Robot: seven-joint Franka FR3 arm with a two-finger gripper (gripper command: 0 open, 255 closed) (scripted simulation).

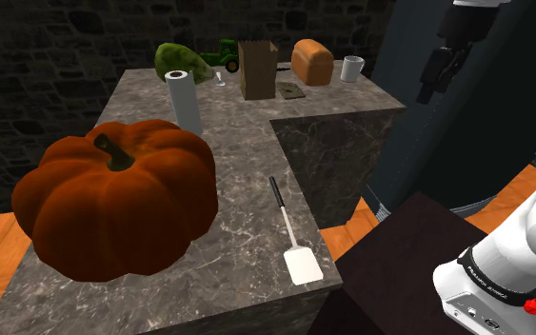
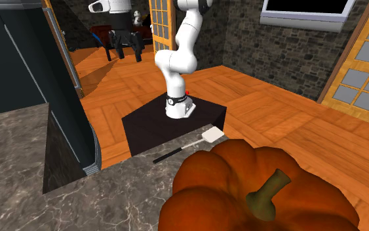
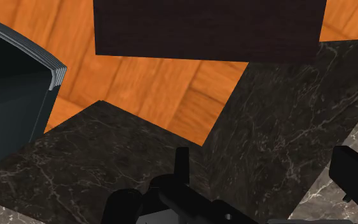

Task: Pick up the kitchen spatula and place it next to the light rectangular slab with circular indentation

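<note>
Shoulder view: the spatula [image 1: 294, 233] is lying on the worktop [image 1: 237, 162] near its edge, at 4 o'clock of the pumpkin [image 1: 113, 195], white blade pointing to 6 o'clock, dark handle to 12. The slab [image 1: 291, 91] is sitting well apart at 12 o'clock, just beside the brown bag [image 1: 256, 68]; its indentation is hard to make out. Second exterior view: the gripper [image 2: 124, 56] is hanging wide open, holding nothing, while the picture's edge is cutting off the pumpkin.

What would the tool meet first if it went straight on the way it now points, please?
Probably the orange wooden floor in the marble counter's inner corner, below the tool; depth is unclear, so it might graze the counter's side first.
</note>
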